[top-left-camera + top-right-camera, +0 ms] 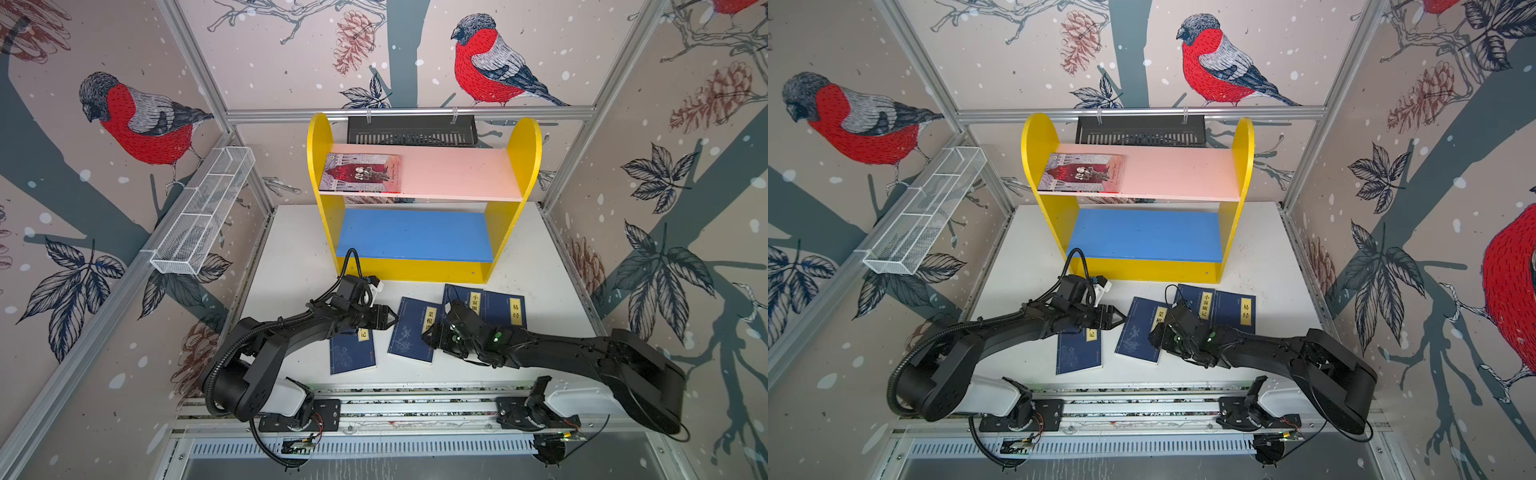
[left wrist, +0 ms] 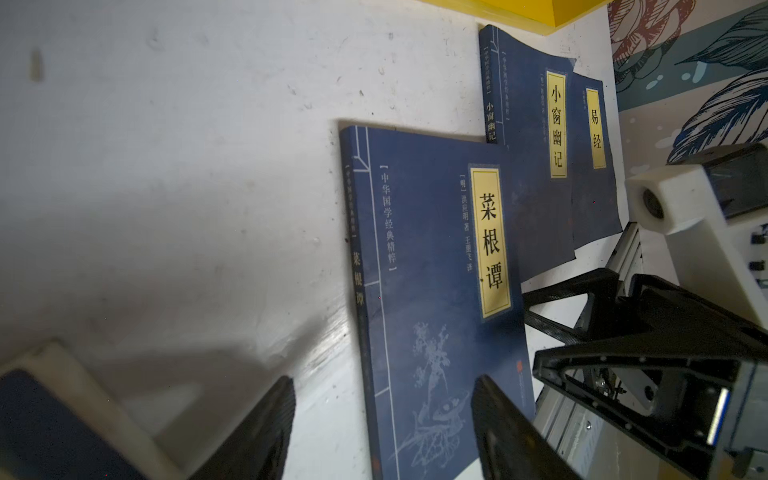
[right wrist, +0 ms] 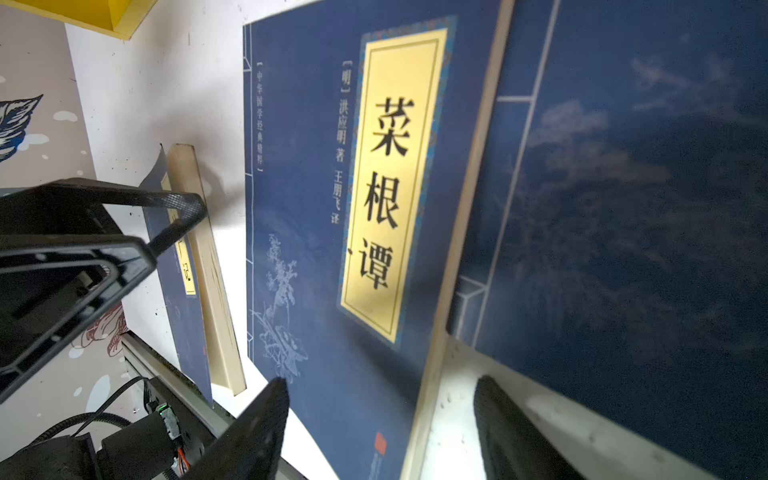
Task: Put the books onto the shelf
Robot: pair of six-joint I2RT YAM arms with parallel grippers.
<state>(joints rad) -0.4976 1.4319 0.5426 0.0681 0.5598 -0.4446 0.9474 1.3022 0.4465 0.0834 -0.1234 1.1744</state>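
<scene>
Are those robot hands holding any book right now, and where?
Nothing is held. Left hand and right hand are open, at opposite edges of the middle navy book.

Both top views overhead; wrists close, sharing book [image 2: 436, 291].

I am wearing matte black shells along my left arm [image 1: 286, 336] and my right arm [image 1: 561, 353]; each arm is growing out of a rounded white base housing [image 1: 291, 399], which is sitting on a black plate [image 1: 328, 415] dotted with small screws; a ribbed black hose [image 1: 214, 374] is running along the left arm, and thin red wires [image 1: 319, 424] are showing beside its plate; a white camera mount [image 1: 376, 286] is riding on the left wrist; small green lights [image 1: 496, 337] are glowing on the right wrist; my left gripper [image 2: 384, 380] and right gripper [image 3: 383, 380] are ending in black, tapering fingers [image 2: 266, 428].
</scene>
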